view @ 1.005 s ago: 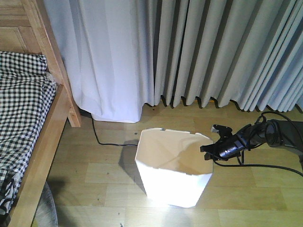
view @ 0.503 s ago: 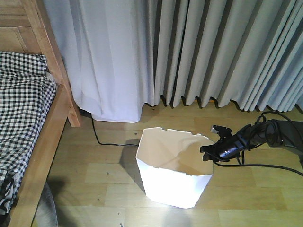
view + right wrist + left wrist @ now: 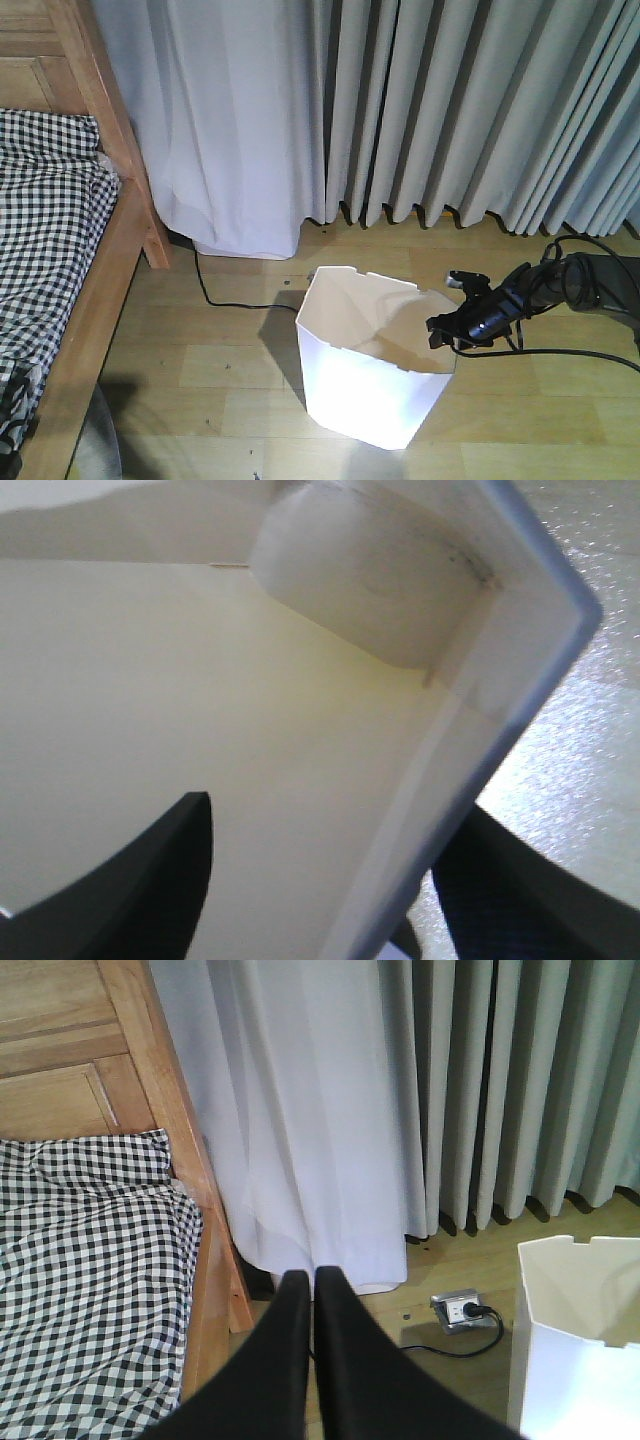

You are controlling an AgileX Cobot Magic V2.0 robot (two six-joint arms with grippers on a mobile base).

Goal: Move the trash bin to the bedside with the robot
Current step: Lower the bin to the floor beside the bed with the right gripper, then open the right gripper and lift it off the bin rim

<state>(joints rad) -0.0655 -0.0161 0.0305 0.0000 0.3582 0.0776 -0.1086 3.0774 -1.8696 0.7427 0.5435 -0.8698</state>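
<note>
Front-facing view: white trash bin point(image 3: 372, 370) stands on the wood floor, right of the bed frame point(image 3: 105, 200) and well apart from it, before the grey curtains point(image 3: 400, 110). Right gripper point(image 3: 447, 327) straddles the bin's right rim, one finger inside, one outside, grasping the wall. Left gripper point(image 3: 310, 1280) is clenched, fingers touching, holding nothing.

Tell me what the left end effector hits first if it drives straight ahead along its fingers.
Probably the pale curtain: the closed left end effector points at its hem, right of the bed post. Depth is unclear.
</note>
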